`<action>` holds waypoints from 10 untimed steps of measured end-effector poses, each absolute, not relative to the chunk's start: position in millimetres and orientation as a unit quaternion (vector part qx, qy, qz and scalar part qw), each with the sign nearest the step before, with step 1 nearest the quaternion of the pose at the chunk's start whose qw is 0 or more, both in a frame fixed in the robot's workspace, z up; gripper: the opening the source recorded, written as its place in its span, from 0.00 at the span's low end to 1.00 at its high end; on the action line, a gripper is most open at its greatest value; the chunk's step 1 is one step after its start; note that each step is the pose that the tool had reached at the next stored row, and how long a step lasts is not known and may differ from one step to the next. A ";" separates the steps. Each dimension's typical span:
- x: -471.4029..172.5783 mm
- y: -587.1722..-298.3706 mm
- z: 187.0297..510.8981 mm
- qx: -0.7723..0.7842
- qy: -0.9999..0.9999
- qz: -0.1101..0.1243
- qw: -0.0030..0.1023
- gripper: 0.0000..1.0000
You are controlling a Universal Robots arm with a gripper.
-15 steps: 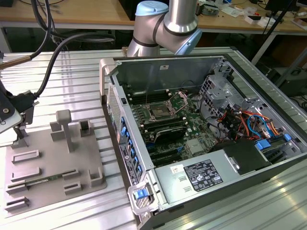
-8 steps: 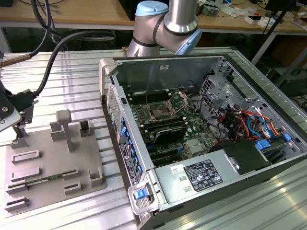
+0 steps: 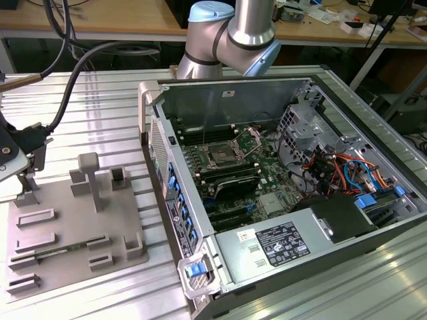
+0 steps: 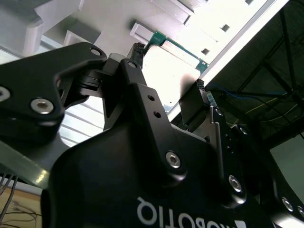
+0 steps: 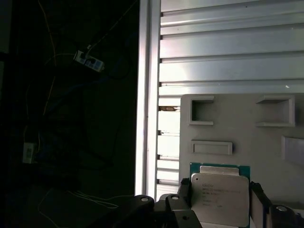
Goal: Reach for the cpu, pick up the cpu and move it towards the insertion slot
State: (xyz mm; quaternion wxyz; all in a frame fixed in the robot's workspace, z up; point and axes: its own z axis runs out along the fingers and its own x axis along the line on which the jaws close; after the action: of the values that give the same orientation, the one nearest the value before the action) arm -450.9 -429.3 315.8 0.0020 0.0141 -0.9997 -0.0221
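Observation:
The cpu (image 5: 219,198), a flat square chip with a pale silvery top and a green edge, sits between my gripper's (image 5: 219,190) two black fingers, which press on its opposite sides. The second wrist view shows the same hold, with the fingertips (image 4: 136,51) clamped on the cpu (image 4: 171,66). In the exterior view my gripper (image 3: 17,157) hangs at the far left, over the back corner of the gray fixture plate (image 3: 73,227). The insertion slot (image 3: 220,157), a silver-framed square socket, lies on the green motherboard inside the open computer case, well off toward the exterior view's right.
The case's raised gray side wall (image 3: 167,173) stands between the plate and the motherboard. Upright posts (image 3: 90,177) rise from the plate. A thick black cable (image 3: 73,73) trails from the wrist. Drive bays and coloured wiring (image 3: 340,167) fill the case's right part.

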 end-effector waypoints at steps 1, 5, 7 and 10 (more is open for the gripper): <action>-450.8 -429.3 316.2 0.014 -1.000 -0.022 0.002 0.55; -450.8 -429.3 317.4 0.014 -1.000 -0.022 0.002 0.55; -450.8 -429.3 317.8 0.014 -1.000 -0.022 0.002 0.55; -450.8 -429.3 318.4 0.014 -1.000 -0.022 0.002 0.55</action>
State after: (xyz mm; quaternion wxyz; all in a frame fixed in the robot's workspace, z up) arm -450.8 -429.3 318.4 0.0020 0.0141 -0.9997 -0.0221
